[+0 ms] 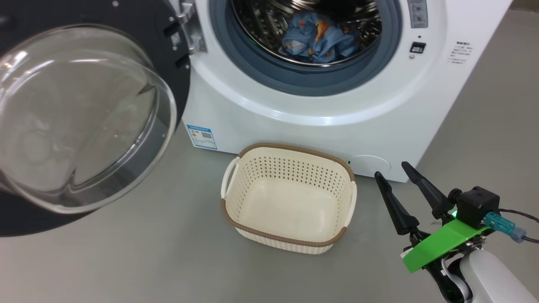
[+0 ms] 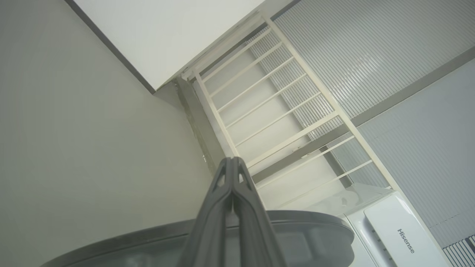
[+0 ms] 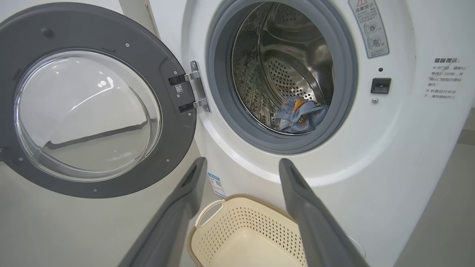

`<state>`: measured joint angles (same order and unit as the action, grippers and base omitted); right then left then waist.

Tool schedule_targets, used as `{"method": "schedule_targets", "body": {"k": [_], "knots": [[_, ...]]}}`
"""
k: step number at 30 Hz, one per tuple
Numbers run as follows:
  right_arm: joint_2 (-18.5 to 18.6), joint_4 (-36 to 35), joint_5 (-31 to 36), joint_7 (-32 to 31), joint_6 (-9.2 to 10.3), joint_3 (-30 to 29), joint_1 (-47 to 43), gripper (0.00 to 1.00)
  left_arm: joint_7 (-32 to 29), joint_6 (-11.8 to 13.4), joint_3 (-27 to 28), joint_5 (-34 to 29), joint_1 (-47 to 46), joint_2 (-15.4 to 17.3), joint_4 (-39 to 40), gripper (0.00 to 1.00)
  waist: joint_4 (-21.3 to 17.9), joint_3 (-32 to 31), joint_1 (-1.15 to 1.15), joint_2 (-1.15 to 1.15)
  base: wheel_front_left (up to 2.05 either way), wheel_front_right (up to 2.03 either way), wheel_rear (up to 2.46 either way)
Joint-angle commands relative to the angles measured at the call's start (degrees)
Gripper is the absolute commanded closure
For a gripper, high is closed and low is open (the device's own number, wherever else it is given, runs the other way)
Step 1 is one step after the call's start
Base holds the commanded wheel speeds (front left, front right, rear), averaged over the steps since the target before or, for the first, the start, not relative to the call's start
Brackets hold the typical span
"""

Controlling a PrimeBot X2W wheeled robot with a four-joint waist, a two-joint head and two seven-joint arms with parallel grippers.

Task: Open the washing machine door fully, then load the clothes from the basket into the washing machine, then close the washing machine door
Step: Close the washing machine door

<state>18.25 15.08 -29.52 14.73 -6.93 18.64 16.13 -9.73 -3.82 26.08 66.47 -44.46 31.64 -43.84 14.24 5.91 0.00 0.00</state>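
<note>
Since the basket (image 1: 294, 148) stands empty and the clothes (image 1: 318, 38) lie in the drum, the item in hand is the door (image 1: 84, 118).

Location: wide open, hinged at the washing machine's (image 1: 320, 126) left.

Appearance: round, dark grey inner face, clear domed glass.

Handling, judged: rigid, weighty, glass slippery; push on the grey rim opposite the hinge.

Left gripper (image 2: 232, 161): fingers pressed together, empty.

Right gripper (image 1: 390, 168): fingers spread wide, empty.

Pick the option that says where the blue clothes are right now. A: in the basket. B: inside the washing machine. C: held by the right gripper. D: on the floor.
B: the clothes lie inside the washing machine, and the basket stands empty.
</note>
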Motion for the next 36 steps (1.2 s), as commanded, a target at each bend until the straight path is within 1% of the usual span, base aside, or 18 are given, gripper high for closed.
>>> {"method": "schedule_targets", "body": {"k": [1, 5, 6, 12, 17, 19, 26, 31, 36], "knots": [[0.8, -1.4, -0.3, 0.3, -0.56, 1.4, 1.3, 0.0, -0.6, -0.6, 1.4, 0.5, -1.8, 5.1, -0.8, 1.0, -1.9, 1.6, 0.0, 0.0, 0.0, 0.0, 0.0], [1.4, -1.5, -0.2, 0.3, -0.56, 1.5, 1.7, 0.0, -0.5, -1.1, 2.7, 1.6, -3.0, 6.9, -6.1, 1.0, -3.0, 2.7, 0.0, 0.0, 0.0, 0.0, 0.0], [1.4, -1.5, -0.2, 0.3, -0.56, 1.5, 1.7, 0.0, -0.5, -1.1, 2.7, 1.6, -3.0, 6.9, -6.1, 1.0, -3.0, 2.7, 0.0, 0.0, 0.0, 0.0, 0.0], [2.2, -1.9, -0.1, 0.3, -0.56, 1.6, 2.5, 0.0, -0.1, -1.5, 4.1, 2.6, -3.9, 8.9, -12.8, 1.0, -4.5, 4.6, 0.0, 0.0, 0.0, 0.0, 0.0], [2.6, -1.9, -0.1, 0.3, -0.56, 1.1, 2.5, 0.0, -0.1, -2.1, 4.4, 3.0, -4.6, 9.9, -16.4, 1.0, -5.3, 5.3, 0.0, 0.0, 0.0, 0.0, 0.0], [2.6, -2.0, 0.0, 0.3, -0.56, 0.9, 2.4, 0.0, -1.1, -2.3, 4.2, 3.1, -4.9, 10.2, -17.5, 1.0, -5.5, 5.4, 0.0, 0.0, 0.0, 0.0, 0.0], [2.2, -1.5, -0.1, 0.3, -0.56, 0.6, 1.7, 0.0, -7.6, -3.0, 1.5, 2.5, -4.4, 10.6, -19.3, 1.0, -5.1, 4.3, 0.0, 0.0, 0.0, 0.0, 0.0], [1.6, -0.9, -0.6, 0.3, -0.56, 0.8, 1.3, 0.0, -15.6, -3.5, -0.6, 3.0, -2.9, 10.0, -19.0, 1.0, -4.2, 2.8, 0.0, 0.0, 0.0, 0.0, 0.0], [1.1, -0.5, -1.0, 0.3, -0.56, 1.0, 0.9, 0.0, -23.2, -3.6, -2.0, 4.3, -1.1, 9.4, -16.7, 1.0, -3.2, 1.2, 0.0, 0.0, 0.0, 0.0, 0.0]]}}
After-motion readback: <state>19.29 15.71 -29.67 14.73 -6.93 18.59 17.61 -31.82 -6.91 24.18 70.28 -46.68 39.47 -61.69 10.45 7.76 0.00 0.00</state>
